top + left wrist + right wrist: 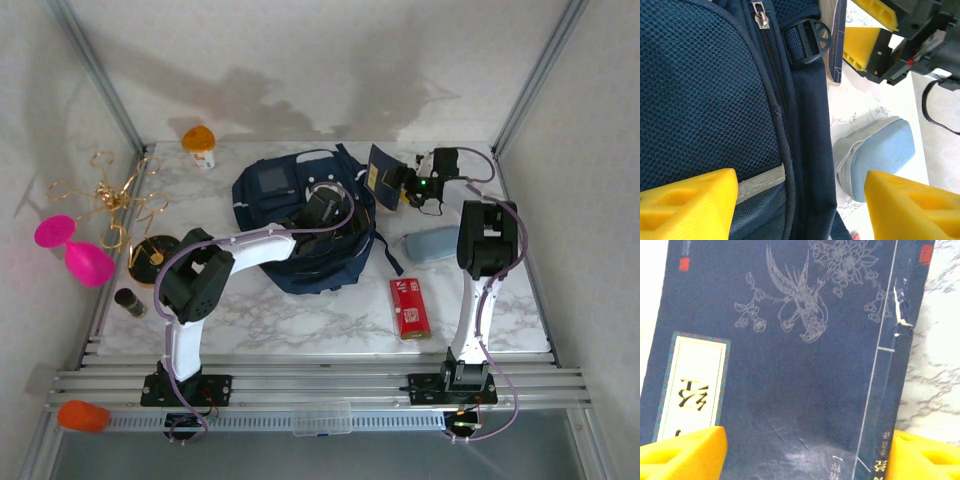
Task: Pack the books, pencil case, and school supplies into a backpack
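**One Book Up Against the Bag**

One thin navy book with a line-drawn bird (790, 355) is upright just beside the large navy fabric backpack (265, 190). The right gripper (807, 452) faces its cover, jaws spread wide; whether they pinch it I cannot tell. The left gripper (800, 195) hangs open over the backpack's mesh side. Book-loading seems in hand; next, the opening needs holding clear. The soft blue-grey pencil case (432, 243) and flat red box (409, 307) lie nearby.

Two slim robot arms, the left arm (255, 248) and the right arm (472, 305), have white links, bulky black joints, black bases and looping lilac cables (158, 278). A green light (422, 183) glows on the right wrist. The fingers (687, 202) are bright yellow moulded plastic.
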`<action>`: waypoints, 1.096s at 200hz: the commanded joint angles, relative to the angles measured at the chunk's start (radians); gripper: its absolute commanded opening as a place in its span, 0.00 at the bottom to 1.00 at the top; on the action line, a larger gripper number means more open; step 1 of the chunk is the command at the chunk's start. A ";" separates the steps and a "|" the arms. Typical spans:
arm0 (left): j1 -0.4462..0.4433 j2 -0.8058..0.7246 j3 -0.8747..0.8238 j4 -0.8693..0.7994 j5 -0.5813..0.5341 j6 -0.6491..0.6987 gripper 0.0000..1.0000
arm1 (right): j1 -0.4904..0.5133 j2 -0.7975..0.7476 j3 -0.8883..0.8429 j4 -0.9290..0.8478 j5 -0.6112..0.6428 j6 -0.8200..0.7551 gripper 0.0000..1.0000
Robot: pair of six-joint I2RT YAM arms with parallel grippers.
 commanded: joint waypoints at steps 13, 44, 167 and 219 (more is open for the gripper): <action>0.007 -0.034 -0.013 0.017 -0.003 -0.011 0.67 | 0.004 -0.081 -0.060 0.059 -0.059 0.010 0.69; 0.007 -0.035 -0.016 0.017 -0.003 -0.012 0.67 | 0.003 -0.081 -0.086 0.063 -0.015 0.009 0.51; 0.026 -0.151 -0.031 0.012 0.007 -0.037 0.71 | -0.060 -0.343 -0.175 0.026 0.098 0.018 0.00; -0.045 -0.305 -0.145 0.245 0.001 -0.445 0.85 | -0.053 -0.674 -0.402 0.202 0.161 0.275 0.00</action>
